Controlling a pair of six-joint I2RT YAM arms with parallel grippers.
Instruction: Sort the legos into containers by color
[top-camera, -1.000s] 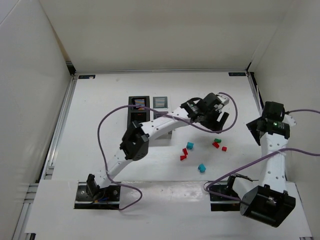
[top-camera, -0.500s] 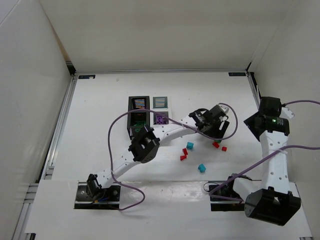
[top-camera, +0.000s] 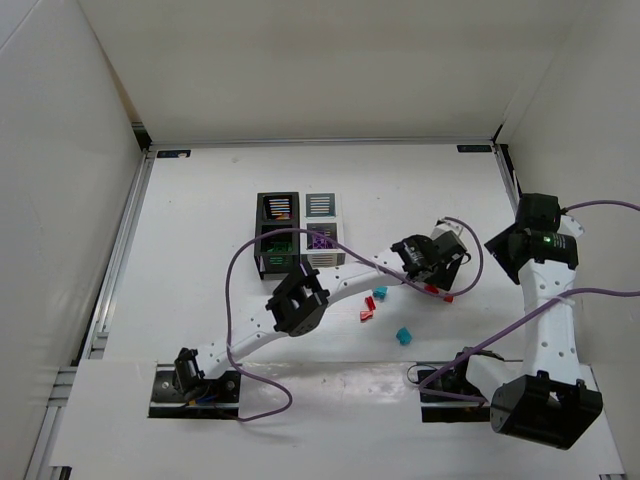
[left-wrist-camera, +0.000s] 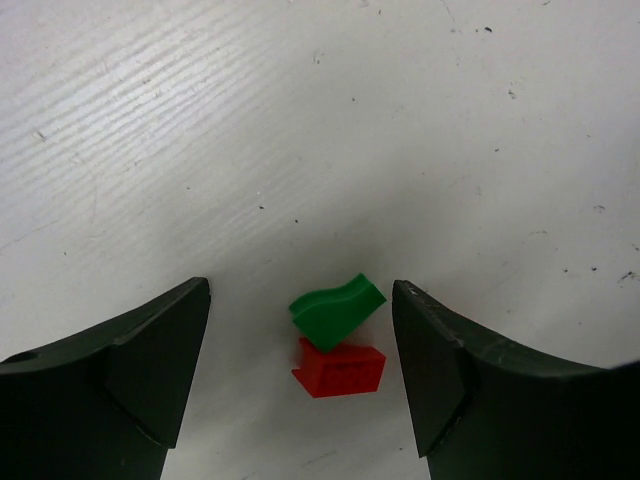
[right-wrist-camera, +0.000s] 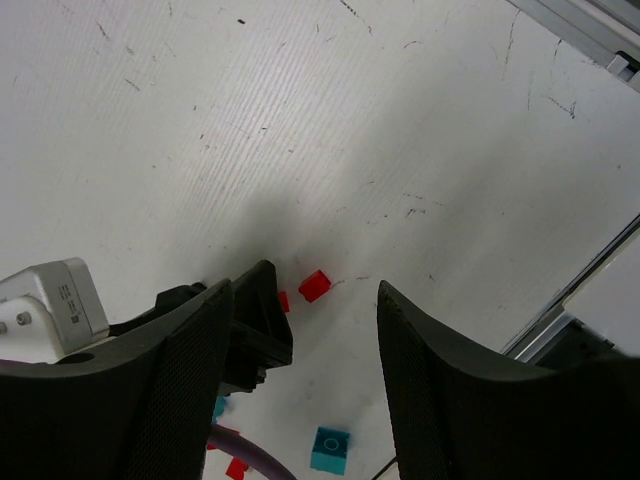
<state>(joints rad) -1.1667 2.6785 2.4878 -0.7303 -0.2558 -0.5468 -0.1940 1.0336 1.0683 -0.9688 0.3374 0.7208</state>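
Nearer to us than the green lego (left-wrist-camera: 338, 308), a teal lego (top-camera: 403, 335) lies loose on the counter (top-camera: 200, 220). Our left tool (left-wrist-camera: 300, 290) hangs over the green lego, jaws apart and clamped on nothing. A red lego (left-wrist-camera: 338, 370) touches the green lego's near side, so both sit between the jaws. We judge the green lego to be the pick. We should therefore edge forward until the pads bracket it alone, then lower squarely and close. To the right of the green lego, our right tool (right-wrist-camera: 322, 278) hovers with jaws apart, empty. Beyond the green lego and to its left stand the containers (top-camera: 302, 222).
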